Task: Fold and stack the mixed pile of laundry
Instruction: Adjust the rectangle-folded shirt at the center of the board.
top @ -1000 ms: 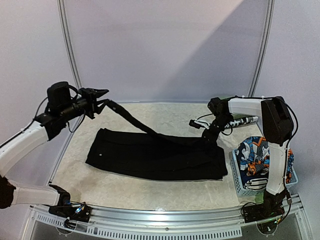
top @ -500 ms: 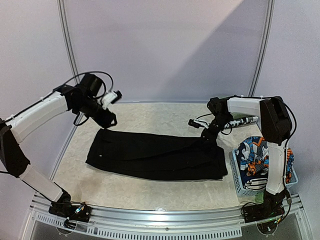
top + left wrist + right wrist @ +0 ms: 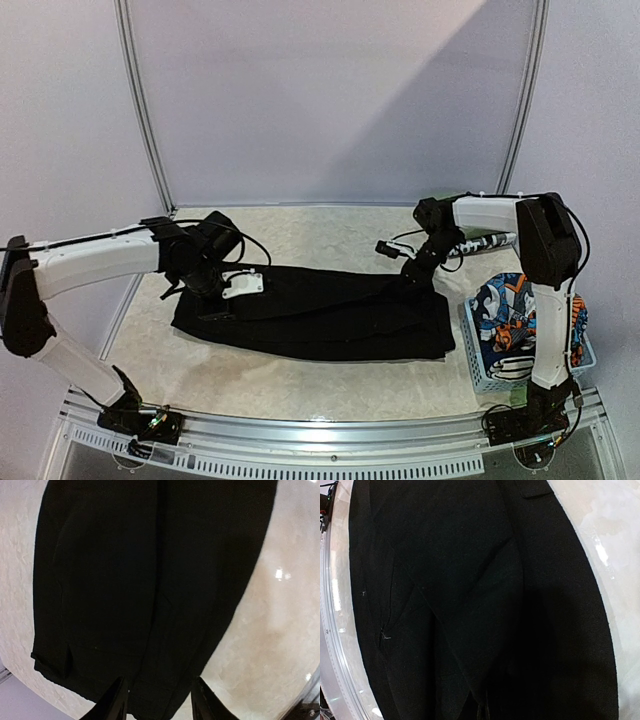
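Note:
A large black garment (image 3: 330,318) lies spread flat across the middle of the table, folded lengthwise. My left gripper (image 3: 218,298) hovers low over its left end. In the left wrist view that gripper (image 3: 160,702) is open, fingers (image 3: 118,702) apart, with the black cloth (image 3: 150,580) and its hem beneath. My right gripper (image 3: 412,275) sits at the garment's far right corner. In the right wrist view it (image 3: 487,714) is shut on a fold of the black cloth (image 3: 470,570). An orange-blue-white cartoon-print garment (image 3: 508,305) fills the basket.
The pale blue lattice basket (image 3: 482,372) stands at the table's right front corner, next to the right arm's base. A black-and-white printed piece (image 3: 488,242) lies behind the right arm. The marbled tabletop (image 3: 300,232) shows behind and in front of the black garment.
My left gripper let go of the raised black strip and swung down to the garment's left end. The strip now lies flat on the garment. The right arm stayed put.

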You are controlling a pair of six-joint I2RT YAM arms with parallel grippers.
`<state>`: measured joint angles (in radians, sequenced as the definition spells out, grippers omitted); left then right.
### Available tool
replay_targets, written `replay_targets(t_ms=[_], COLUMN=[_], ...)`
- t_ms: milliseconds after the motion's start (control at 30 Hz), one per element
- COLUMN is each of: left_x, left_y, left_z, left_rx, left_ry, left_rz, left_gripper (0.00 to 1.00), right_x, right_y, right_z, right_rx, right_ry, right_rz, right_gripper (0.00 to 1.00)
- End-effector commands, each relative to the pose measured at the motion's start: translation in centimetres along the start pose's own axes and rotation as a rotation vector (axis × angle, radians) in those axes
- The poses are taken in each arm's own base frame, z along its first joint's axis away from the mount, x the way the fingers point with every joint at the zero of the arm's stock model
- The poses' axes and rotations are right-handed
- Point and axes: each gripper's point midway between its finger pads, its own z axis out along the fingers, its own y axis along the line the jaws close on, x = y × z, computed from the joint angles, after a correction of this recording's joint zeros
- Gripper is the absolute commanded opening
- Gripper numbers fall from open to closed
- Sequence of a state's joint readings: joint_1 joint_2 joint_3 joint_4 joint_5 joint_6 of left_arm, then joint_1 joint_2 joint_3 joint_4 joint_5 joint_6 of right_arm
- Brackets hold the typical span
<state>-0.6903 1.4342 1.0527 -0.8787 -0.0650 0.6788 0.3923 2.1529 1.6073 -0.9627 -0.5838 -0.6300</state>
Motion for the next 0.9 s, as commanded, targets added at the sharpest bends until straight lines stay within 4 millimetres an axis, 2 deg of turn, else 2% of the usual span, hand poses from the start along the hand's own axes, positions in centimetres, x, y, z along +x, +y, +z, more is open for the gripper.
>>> replay_targets(t_ms=[0,167,267,467,600,800,867], left_x=[-1.5,-2.2,-2.7,-2.2,-1.8,-1.6,-1.6], left_y=[2.3,3.0,2.8,1.5,1.5,2.7,2.9], left_z=[3.6,6.7,7.5,8.9,9.8,10.0,9.5], left_rx=[-0.073,-0.082,-0.067,-0.01,-0.025,-0.095,-0.108], left_ry=[0.066,0.118,0.108,0.128,0.163,0.186,0.182], left_rz=[-0.025,-0.024,-0.021,-0.004,0.016,0.024,0.026], left_gripper=[0.42,0.37,0.36,0.4,0.4,0.28,0.2], right_x=[0.0,0.0,0.0,0.0,0.0,0.1,0.1], right_y=[0.0,0.2,0.2,0.1,0.0,0.0,0.0], right_z=[0.4,0.4,0.3,0.5,0.6,0.6,0.6], right_rx=[-0.026,-0.031,-0.03,-0.031,-0.033,-0.033,-0.033], right_ry=[-0.002,-0.003,-0.003,-0.002,0.0,0.002,0.003], right_rz=[0.004,0.005,0.006,0.008,0.011,0.013,0.014], right_gripper=[0.03,0.03,0.03,0.03,0.03,0.03,0.03])
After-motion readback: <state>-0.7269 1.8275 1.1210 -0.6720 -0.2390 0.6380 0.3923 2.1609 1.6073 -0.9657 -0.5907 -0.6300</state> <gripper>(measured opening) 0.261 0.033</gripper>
